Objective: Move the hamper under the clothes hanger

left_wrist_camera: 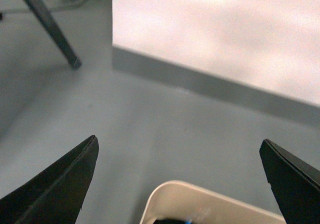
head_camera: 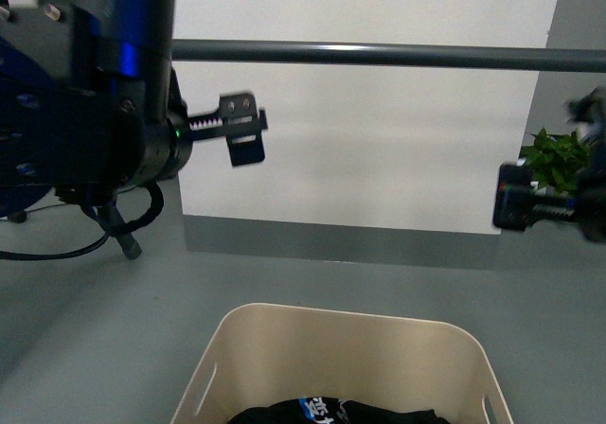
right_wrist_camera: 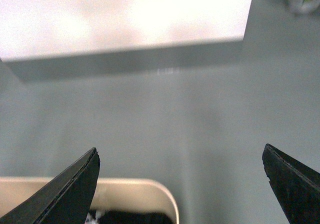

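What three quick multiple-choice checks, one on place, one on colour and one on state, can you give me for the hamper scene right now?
1. Where does the hamper sit in the front view?
A. On the floor, nearer the camera than the clothes hanger bar
B. Hung on the bar
C. Behind the plant

2. What colour is the hamper?
A. Dark grey
B. Beige
C. Blue

3. How do the left hand and the right hand stand?
A. Both shut on the rim
B. One shut, one open
C. Both open, holding nothing

Answers: 1 A, the bin is low in the picture, the bar high. 2 B, its walls are pale beige. 3 C, each wrist view shows its fingers wide apart over floor and rim.
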